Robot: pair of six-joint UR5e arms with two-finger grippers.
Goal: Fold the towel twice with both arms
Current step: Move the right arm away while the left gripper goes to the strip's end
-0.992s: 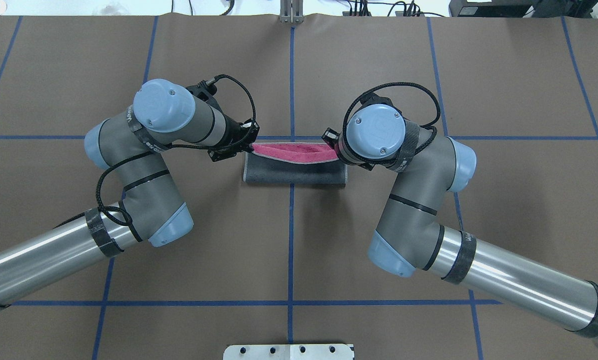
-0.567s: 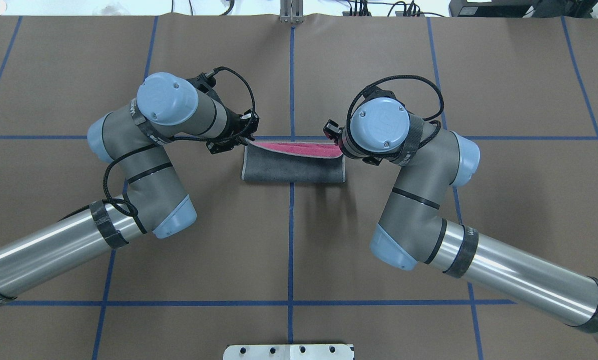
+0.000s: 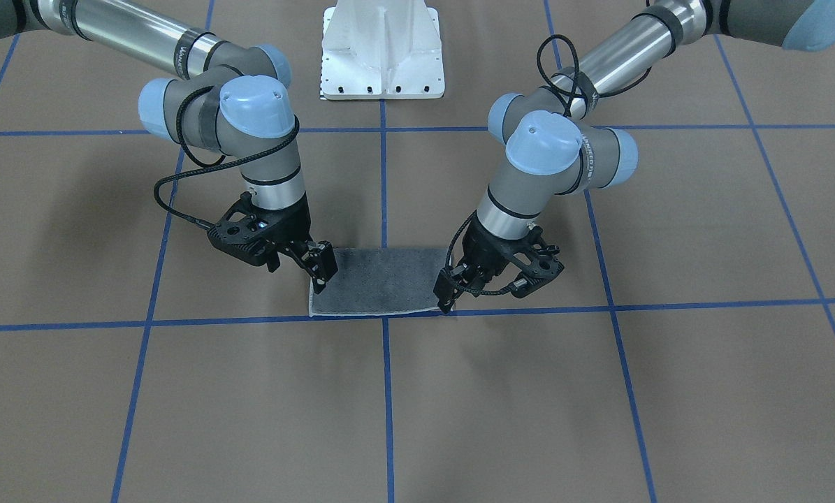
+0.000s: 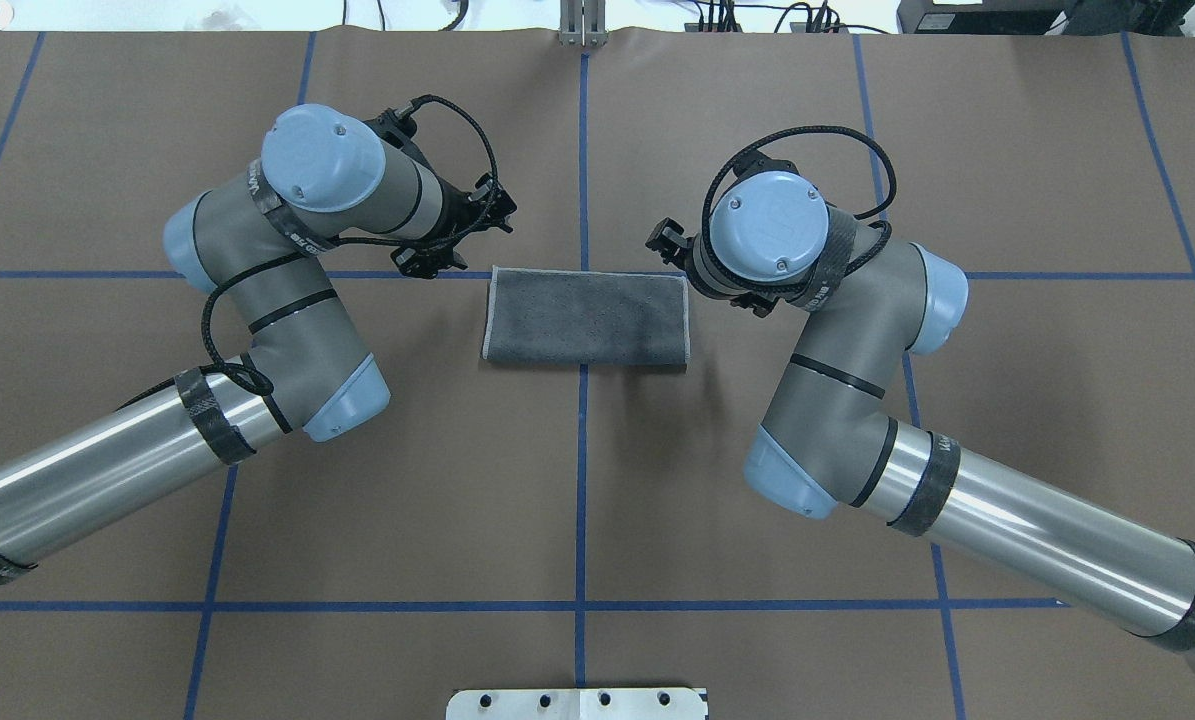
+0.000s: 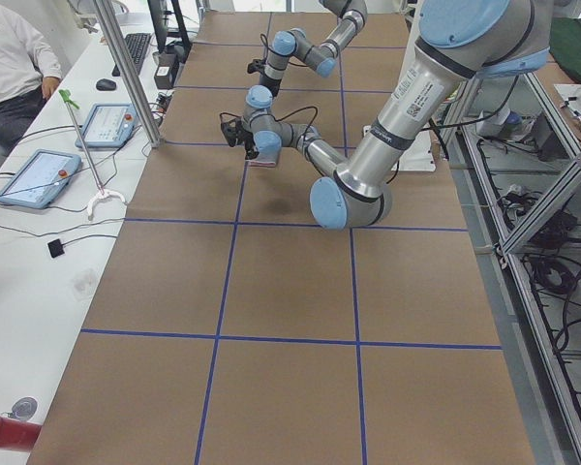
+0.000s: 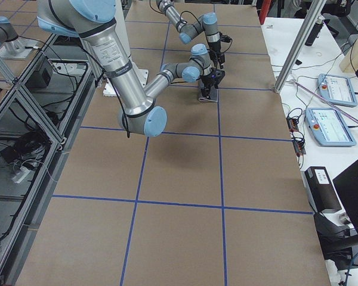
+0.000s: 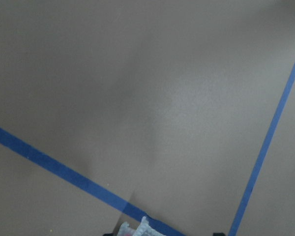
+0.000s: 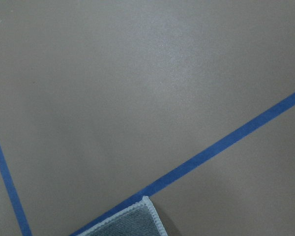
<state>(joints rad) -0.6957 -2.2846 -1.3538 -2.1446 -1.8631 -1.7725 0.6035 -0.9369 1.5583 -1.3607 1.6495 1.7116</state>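
Note:
The towel (image 4: 587, 318) lies flat at the table's middle, folded in half, dark grey face up, with its light grey border along the sides. It also shows in the front view (image 3: 379, 283). My left gripper (image 3: 448, 295) hangs just above the towel's far corner on my left, well open and empty. My right gripper (image 3: 321, 271) hangs just above the far corner on my right, fully open and empty. The right wrist view shows a grey towel corner (image 8: 135, 220). The left wrist view shows only a sliver of a corner (image 7: 132, 229).
The white pedestal base (image 3: 382, 49) stands at the near edge between the arms. Blue tape lines (image 4: 582, 480) grid the brown table cover. In the left side view, an operator (image 5: 10, 58) sits at a bench with tablets (image 5: 29, 179).
The raised pink layer has been laid down, so the towel now lies flat with only grey showing. Both grippers have let go of the corners and moved up and away from them.

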